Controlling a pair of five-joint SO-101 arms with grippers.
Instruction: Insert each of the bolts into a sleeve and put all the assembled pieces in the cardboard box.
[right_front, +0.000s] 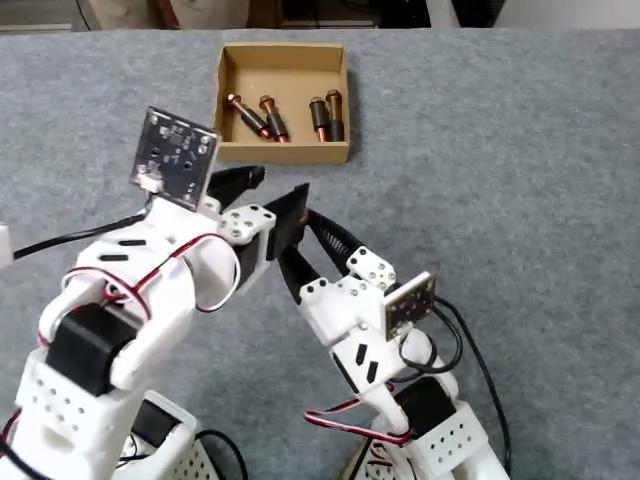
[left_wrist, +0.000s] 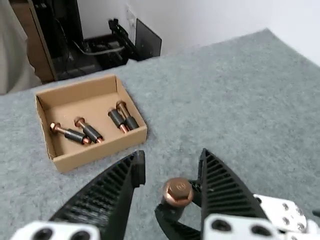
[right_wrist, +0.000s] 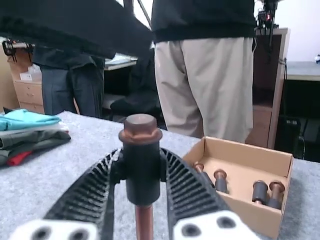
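You'll find the bolt (right_wrist: 140, 131) standing upright in its sleeve (right_wrist: 143, 175), which the right gripper (right_wrist: 141, 160) pinches above the middle of the tabletop (right_front: 520, 150), just short of the cardboard box (right_front: 283, 152). The left gripper (left_wrist: 172, 156) is spread wide either side of the bolt's head, apparently not touching it. Four assembled pieces (right_front: 272, 118) lie in the box, near the tabletop's far edge.

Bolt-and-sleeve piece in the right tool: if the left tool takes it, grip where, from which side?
Probably the copper head: it sticks out past the fingertips of the right tool, which clamps the sleeve. Come from the head end, along the bolt's axis; the left tool sits open there, a finger on either side of the head.
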